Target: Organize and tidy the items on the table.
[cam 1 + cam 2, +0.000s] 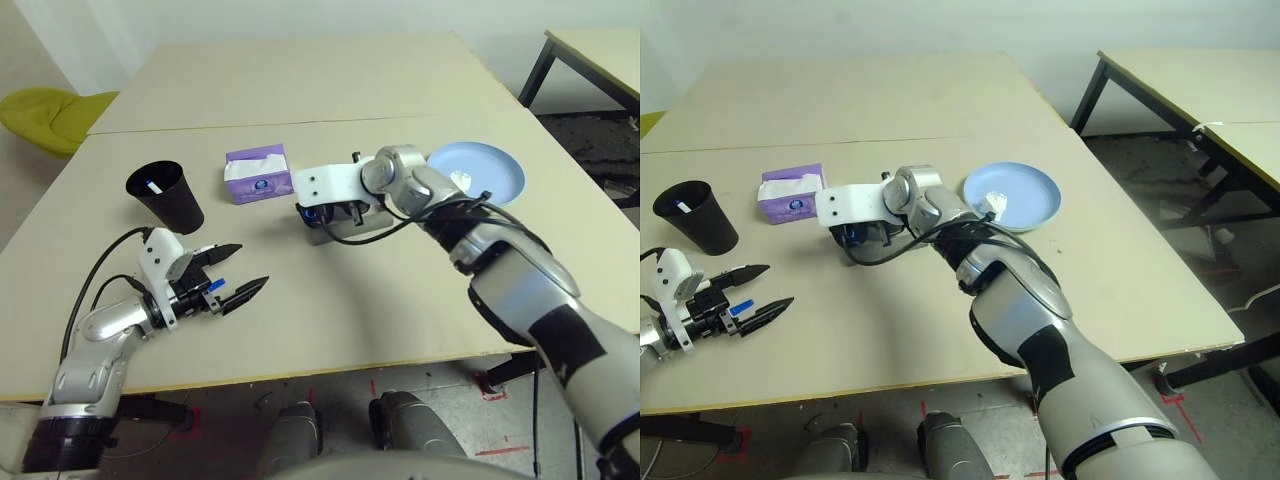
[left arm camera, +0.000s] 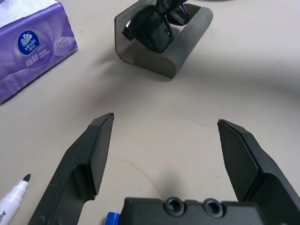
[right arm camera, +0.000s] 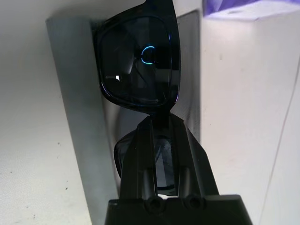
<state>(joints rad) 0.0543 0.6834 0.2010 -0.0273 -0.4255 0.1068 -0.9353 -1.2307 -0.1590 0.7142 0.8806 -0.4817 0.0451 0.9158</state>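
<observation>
Right gripper (image 3: 157, 124): fingers pressed together on the bridge of the sunglasses (image 3: 138, 58), pinching them; it points down over the middle of the table (image 1: 330, 300).
Sunglasses: black, folded, held in the mouth of the open case (image 2: 180, 44), lenses against its inner wall; I cannot tell whether they rest on the case floor.
Case: grey, open, curved like a trough, standing near the table's centre, just right of the tissue box (image 1: 258, 173).
Left gripper (image 1: 232, 273): fingers spread wide with nothing between them, hovering low over the near left part of the table, pointing toward the case.
Markers: one white marker with a black tip (image 2: 14, 197) lies on the table just beside the left gripper's finger; a blue cap (image 2: 112, 218) peeks out under the gripper body. A white marker (image 1: 152, 186) also stands inside the black cup (image 1: 168, 195).
Cup: upright, on the left side, well apart from the case.
Tissue box: purple, between cup and case, white tissue showing at its top.
Blue plate (image 1: 495, 185): light blue, right of the case, partly behind the right arm.
Tissue (image 1: 461, 179): small crumpled white piece lying on the blue plate.
</observation>
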